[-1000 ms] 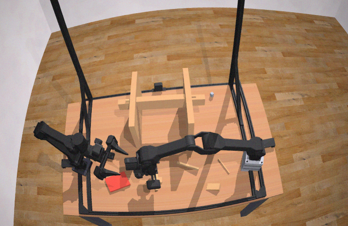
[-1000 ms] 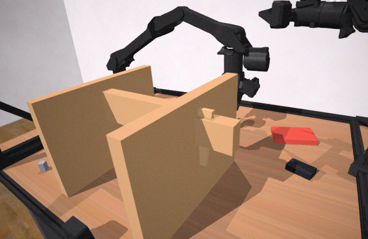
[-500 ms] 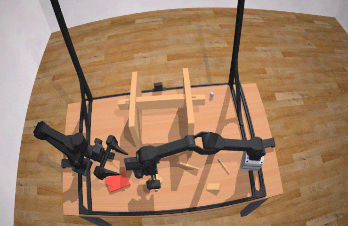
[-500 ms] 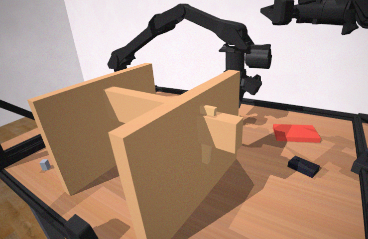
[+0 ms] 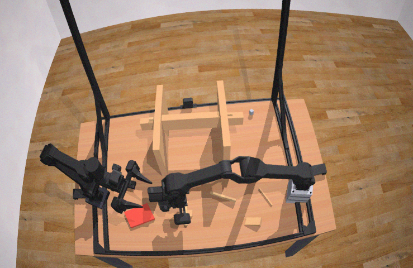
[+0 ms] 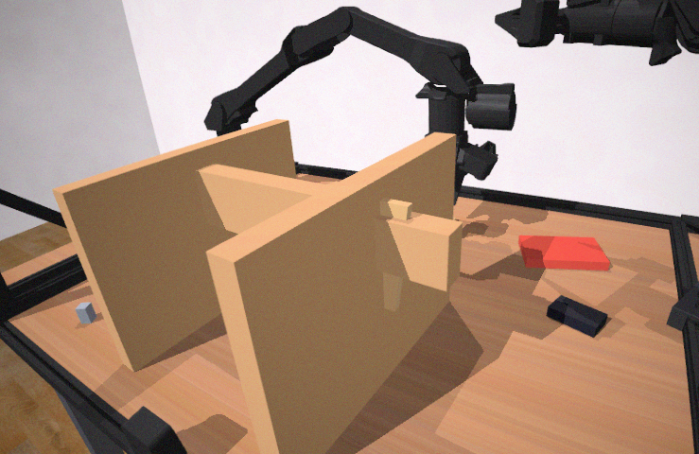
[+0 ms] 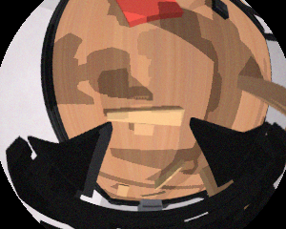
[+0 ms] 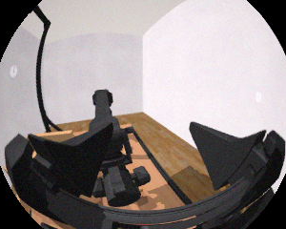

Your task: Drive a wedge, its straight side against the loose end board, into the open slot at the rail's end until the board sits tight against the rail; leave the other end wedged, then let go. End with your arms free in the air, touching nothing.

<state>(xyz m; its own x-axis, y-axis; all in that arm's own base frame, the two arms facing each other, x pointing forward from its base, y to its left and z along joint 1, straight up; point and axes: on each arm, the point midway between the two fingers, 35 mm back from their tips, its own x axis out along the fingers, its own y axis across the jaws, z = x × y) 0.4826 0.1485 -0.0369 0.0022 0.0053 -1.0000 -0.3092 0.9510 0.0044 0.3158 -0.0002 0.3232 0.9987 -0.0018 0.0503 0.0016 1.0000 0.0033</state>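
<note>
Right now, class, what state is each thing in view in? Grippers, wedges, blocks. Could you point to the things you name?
Left gripper (image 5: 181, 215) (image 6: 461, 166) (image 7: 151, 123): open
Right gripper (image 5: 147, 195) (image 6: 575, 42) (image 8: 151, 124): open
Wedge below left gripper (image 5: 185, 205) (image 7: 152, 123): lying loose
Rail wedge (image 5: 150, 120) (image 6: 401, 209): inserted
Red block (image 5: 139, 215) (image 6: 569, 253) (image 7: 150, 11): flat
Black block (image 6: 577, 317) (image 7: 220, 10): flat
</note>
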